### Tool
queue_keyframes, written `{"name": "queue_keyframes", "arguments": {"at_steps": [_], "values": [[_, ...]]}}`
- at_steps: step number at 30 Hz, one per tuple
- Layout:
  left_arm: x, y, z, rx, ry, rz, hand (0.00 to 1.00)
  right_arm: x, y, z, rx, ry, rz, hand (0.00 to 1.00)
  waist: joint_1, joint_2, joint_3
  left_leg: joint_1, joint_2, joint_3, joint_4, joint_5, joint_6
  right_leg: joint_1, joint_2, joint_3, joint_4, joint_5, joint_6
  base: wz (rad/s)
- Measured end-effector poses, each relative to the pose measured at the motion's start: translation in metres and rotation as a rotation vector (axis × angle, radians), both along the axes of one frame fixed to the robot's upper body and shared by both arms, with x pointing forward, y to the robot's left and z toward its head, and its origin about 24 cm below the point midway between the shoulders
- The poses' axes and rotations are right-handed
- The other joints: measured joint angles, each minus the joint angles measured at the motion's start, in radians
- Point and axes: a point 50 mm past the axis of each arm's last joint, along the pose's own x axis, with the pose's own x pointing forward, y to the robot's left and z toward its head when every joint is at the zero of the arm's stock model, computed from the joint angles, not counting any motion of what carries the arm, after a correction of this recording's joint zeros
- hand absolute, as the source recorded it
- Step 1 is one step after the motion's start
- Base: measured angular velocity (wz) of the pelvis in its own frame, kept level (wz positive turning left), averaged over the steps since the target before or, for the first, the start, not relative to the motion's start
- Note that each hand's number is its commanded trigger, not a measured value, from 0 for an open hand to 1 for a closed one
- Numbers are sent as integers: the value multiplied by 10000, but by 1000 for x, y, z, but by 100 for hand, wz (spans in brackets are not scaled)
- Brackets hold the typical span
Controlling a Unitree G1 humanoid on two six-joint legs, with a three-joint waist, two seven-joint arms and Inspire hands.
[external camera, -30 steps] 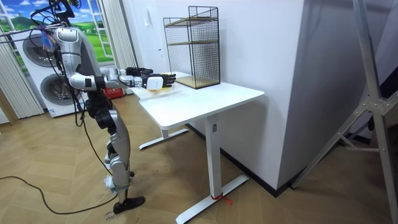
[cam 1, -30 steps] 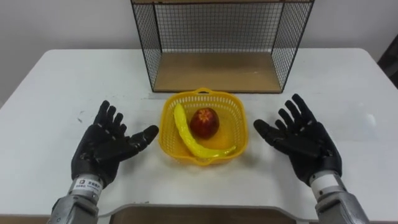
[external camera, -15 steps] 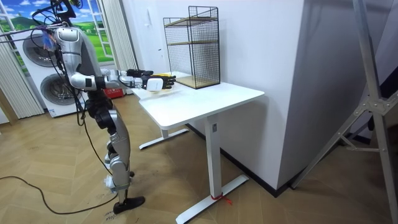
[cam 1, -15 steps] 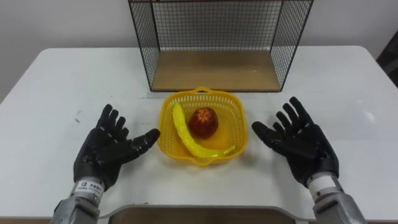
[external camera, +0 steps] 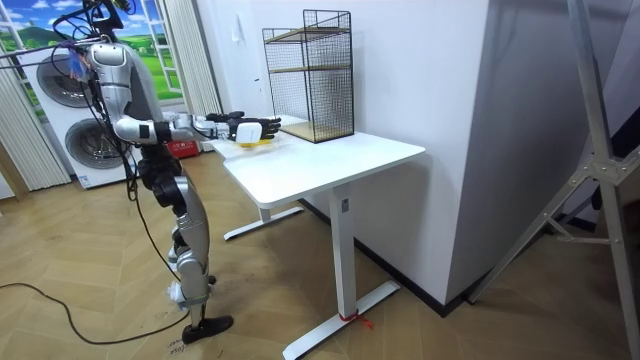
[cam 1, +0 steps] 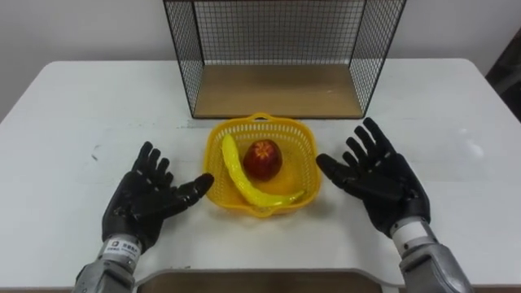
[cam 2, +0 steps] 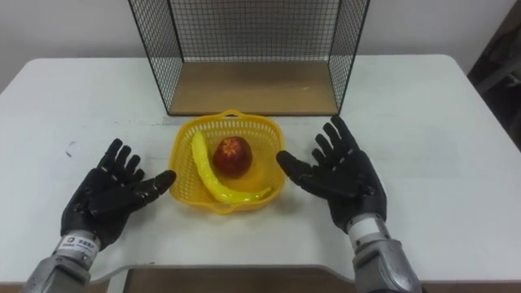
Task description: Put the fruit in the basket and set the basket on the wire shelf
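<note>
Now on the white tabletop (cam 1: 81, 106), just in front of the wire shelf (cam 1: 277, 49): yellow basket (cam 1: 306, 150), upright, with a banana (cam 1: 236, 169) lying along its left side and a red apple (cam 1: 263, 159) just beside it on the right; left hand (cam 1: 145, 203) to the left of the basket, fingers (cam 1: 148, 156) spread straight, holding nothing, thumb near the rim; right hand (cam 1: 381, 183) to the right, likewise spread wide and empty, close to the basket wall; standing at the tabletop's end, both arms stretched forward.
</note>
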Motion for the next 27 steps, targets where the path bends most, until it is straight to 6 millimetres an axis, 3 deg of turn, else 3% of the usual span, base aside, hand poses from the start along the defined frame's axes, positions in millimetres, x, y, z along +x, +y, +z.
{"name": "queue_keyframes", "arguments": {"at_steps": [9, 18, 27], "values": [[0, -14, -1, -185, -40, -683, 0, -1, 8, -7, 129, 261, 354, 0, -6, -51, 20, -12, 5, 2, 5, 1, 2, -56, -1, 16, 116, -7, 3, 0], [-1, -23, -2, -339, -60, -1108, 0, -2, 16, -8, 335, 158, 785, 0, -11, -186, -52, 11, 5, 5, 11, 3, 5, -58, 0, 22, 113, -6, 2, 0], [-1, -29, -3, -387, -29, -1320, 0, -3, 21, -11, 436, 232, 1053, 0, -9, -186, 2, 8, 5, 5, 8, 3, 5, -48, -1, 7, 98, -7, 3, 0]]}}
